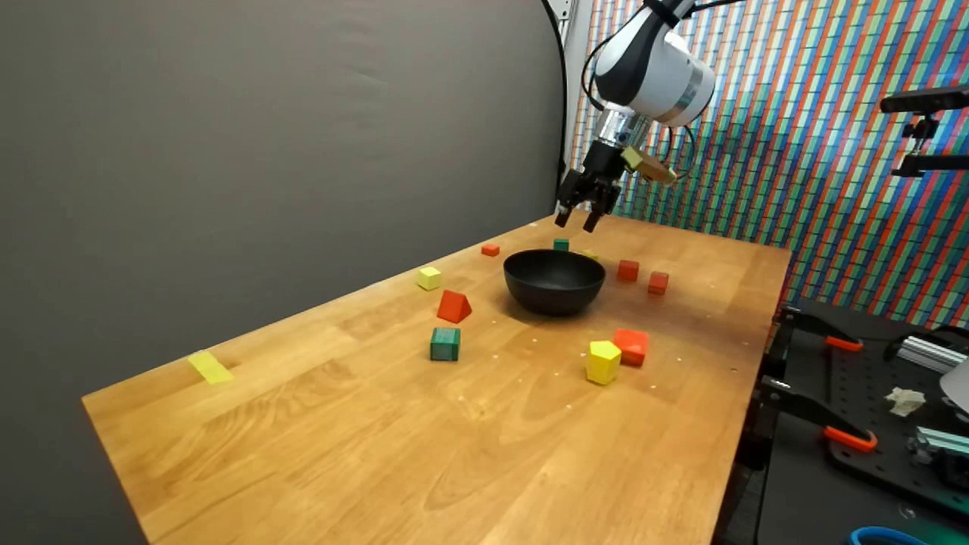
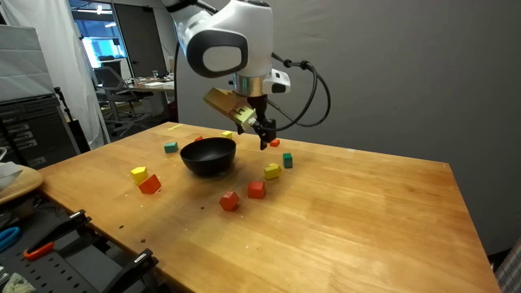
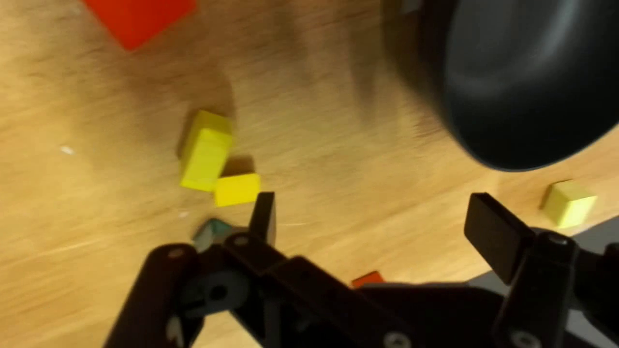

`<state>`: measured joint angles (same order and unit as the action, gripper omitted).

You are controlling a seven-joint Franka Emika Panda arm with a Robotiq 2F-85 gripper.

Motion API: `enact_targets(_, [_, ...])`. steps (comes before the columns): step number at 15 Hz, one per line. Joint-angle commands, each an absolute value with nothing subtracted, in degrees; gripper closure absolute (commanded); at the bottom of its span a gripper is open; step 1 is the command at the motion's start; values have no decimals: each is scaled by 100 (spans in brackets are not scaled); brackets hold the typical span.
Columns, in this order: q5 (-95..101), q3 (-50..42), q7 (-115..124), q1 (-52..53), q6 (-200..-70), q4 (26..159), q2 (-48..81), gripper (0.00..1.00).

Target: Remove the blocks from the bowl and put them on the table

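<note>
**Bowl [image 2: 208, 156] and blocks [image 2: 257, 190] on the desk [image 2: 366, 211]**

The end effector [image 3: 371, 208] is released: in the wrist view its two fingers [image 3: 498, 237] stand wide apart, with desk surface visible between them. It hangs above the desk near the bowl, at the lower end of the arm [image 2: 228, 44]. The bowl stands upright, and the blocks in view lie on the desk around it.

In an exterior view, a yellow prism [image 1: 603, 362] and a red block [image 1: 631, 347] lie together; whether they touch cannot be told. A green block [image 1: 445, 344] lies near a red wedge [image 1: 454, 306], and a yellow cube [image 1: 429, 278] sits farther back, close to the desk's edge. A strip of yellow tape [image 1: 210, 367] marks the same edge, near a corner.

In an exterior view, two red blocks [image 2: 229, 201] lie near each other but apart.

The wrist view shows a long yellow block [image 3: 205, 152] and a short yellow block [image 3: 237, 189], touching or nearly so. The end effector partly hides a second green block [image 3: 210, 233] just beside them and a small red block [image 3: 368, 279].
</note>
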<state>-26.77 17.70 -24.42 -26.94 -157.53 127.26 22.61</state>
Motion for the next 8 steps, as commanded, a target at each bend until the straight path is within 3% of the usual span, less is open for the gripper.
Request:
enact_targets(1, [-2822, 2156, -3221, -3112, -14403, 13448, 868, 0])
enact_targets(4, [-1958, 1953, -2722, -2989, -13667, 13871, -104, 0])
enact_targets(5, [-2426, 1201, -2971, -2166, -13998, 13393, 674, 0])
enact_targets(8, [-2378, 777, -2899, -1738, -13915, 13517, 443, 0])
